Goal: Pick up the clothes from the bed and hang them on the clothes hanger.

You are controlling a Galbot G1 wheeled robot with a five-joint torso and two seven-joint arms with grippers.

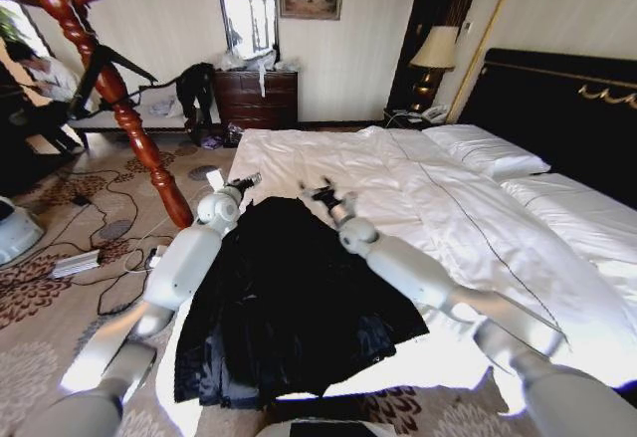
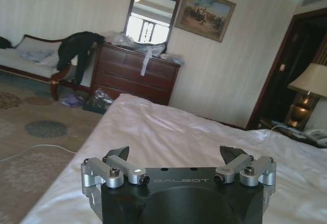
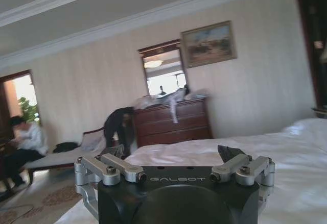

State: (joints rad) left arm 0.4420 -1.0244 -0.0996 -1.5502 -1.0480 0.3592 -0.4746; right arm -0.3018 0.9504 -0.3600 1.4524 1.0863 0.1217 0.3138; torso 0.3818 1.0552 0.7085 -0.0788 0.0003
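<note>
The clothes (image 1: 289,308), a large black shiny garment, lie spread flat on the near left part of the bed (image 1: 448,208). Both arms reach forward over the garment. My left gripper (image 1: 239,182) hovers open above the garment's far left edge, and my right gripper (image 1: 320,193) hovers open above its far right edge. In the left wrist view the left gripper (image 2: 176,155) has its fingers wide apart over white duvet (image 2: 179,132); the right gripper (image 3: 171,152) likewise in its view. The red-brown clothes hanger (image 1: 109,89) stands left of the bed.
Cables and a power strip (image 1: 75,263) lie on the patterned carpet left of the bed. A dark wooden dresser (image 1: 257,99) and a bench (image 1: 139,113) stand along the far wall. A lamp (image 1: 433,54) sits beside the black headboard (image 1: 557,109).
</note>
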